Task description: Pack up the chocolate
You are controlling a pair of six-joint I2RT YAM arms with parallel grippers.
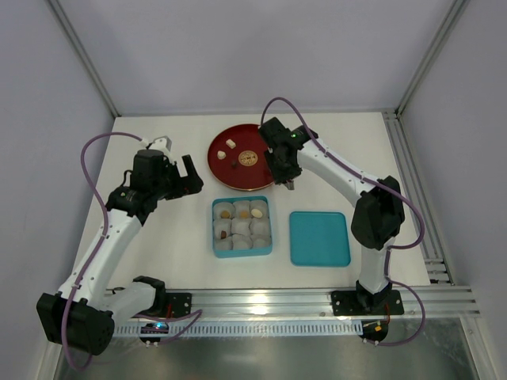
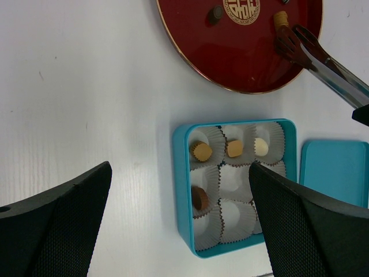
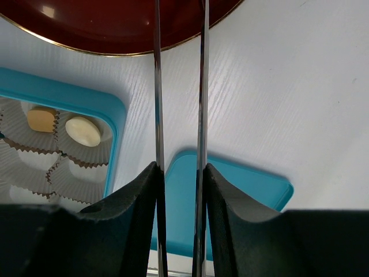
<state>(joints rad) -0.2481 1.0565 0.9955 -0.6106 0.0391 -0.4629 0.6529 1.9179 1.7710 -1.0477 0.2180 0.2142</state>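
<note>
On the red plate lie a dark chocolate and a tan one; the top view adds two white pieces. The teal box of paper cups holds two tan pieces, a cream one and a dark brown one. My right gripper is shut on metal tongs. The tongs' tips are over the plate just below the tan piece, with nothing between them. My left gripper hangs open to the left of the box, holding nothing.
The box's teal lid lies flat to the right of the box. The plate sits directly behind the box. An aluminium rail runs along the near table edge and frame posts stand at the back corners.
</note>
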